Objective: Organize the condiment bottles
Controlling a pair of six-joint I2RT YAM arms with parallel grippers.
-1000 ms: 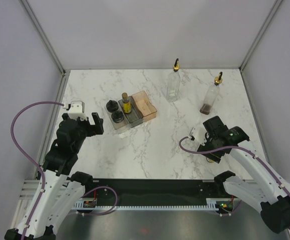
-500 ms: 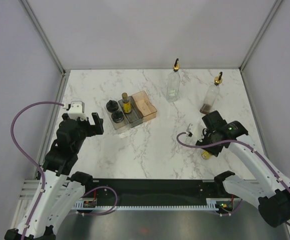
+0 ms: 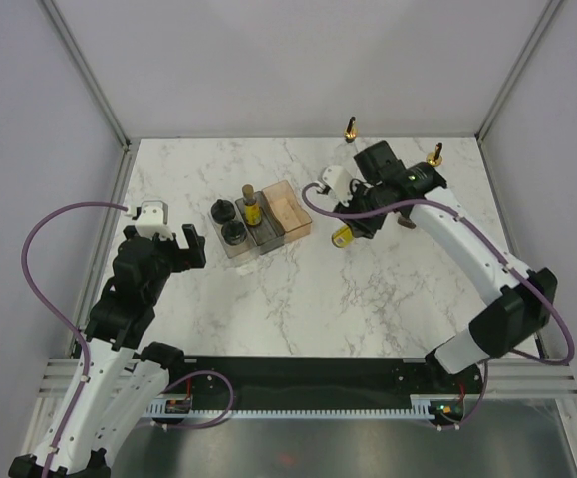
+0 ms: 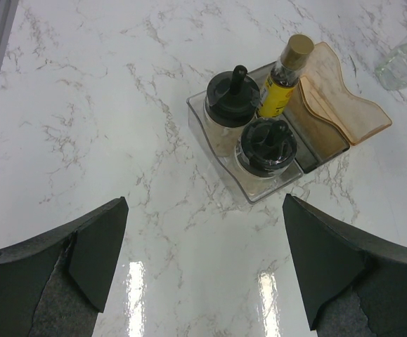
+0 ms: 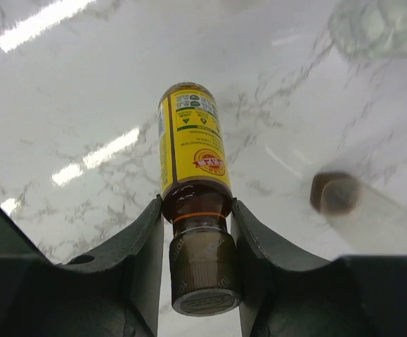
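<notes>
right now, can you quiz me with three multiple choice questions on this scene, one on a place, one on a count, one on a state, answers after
1. Where do the two black-lidded jars stand?
A) in the orange bin
B) in the clear bin
C) loose on the table

2. How many small yellow bottles show?
A) one
B) two
C) four

3. How is the left gripper?
A) open and empty
B) shut on a jar
C) shut on a yellow bottle

Answers:
1 B, both jars sit side by side inside the clear bin.
2 B, one stands in the grey bin and one is clamped by its neck in the right gripper.
3 A, its fingers stand wide apart with nothing between them.
</notes>
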